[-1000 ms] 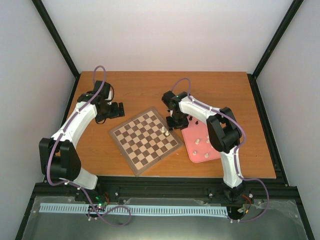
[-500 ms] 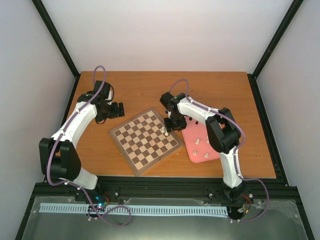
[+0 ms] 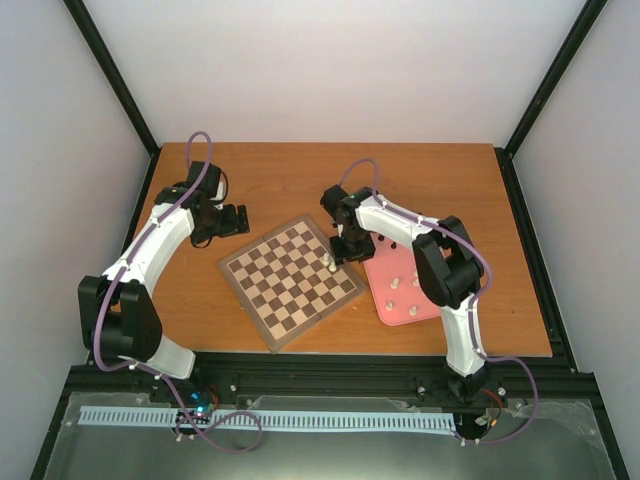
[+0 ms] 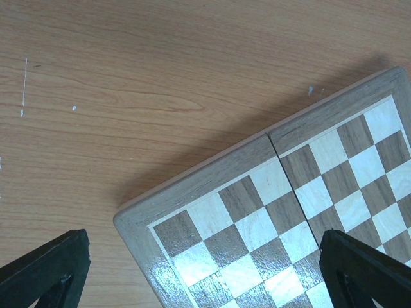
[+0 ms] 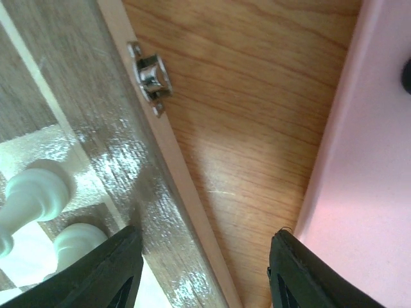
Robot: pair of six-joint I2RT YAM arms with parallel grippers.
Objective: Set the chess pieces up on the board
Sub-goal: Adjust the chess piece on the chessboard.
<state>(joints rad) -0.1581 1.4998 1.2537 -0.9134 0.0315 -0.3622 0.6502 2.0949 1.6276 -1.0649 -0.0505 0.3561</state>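
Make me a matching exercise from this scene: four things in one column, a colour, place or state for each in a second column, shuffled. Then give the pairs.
Column one
1. board
2. tray
3. left gripper
4. right gripper

Column two
A. pink, right of the board
B. open, above the board's right edge, next to the white pieces
C. brown and tan checks, lying flat
D. wide open, at the board's left side

Pairs: 1-C, 2-A, 3-D, 4-B
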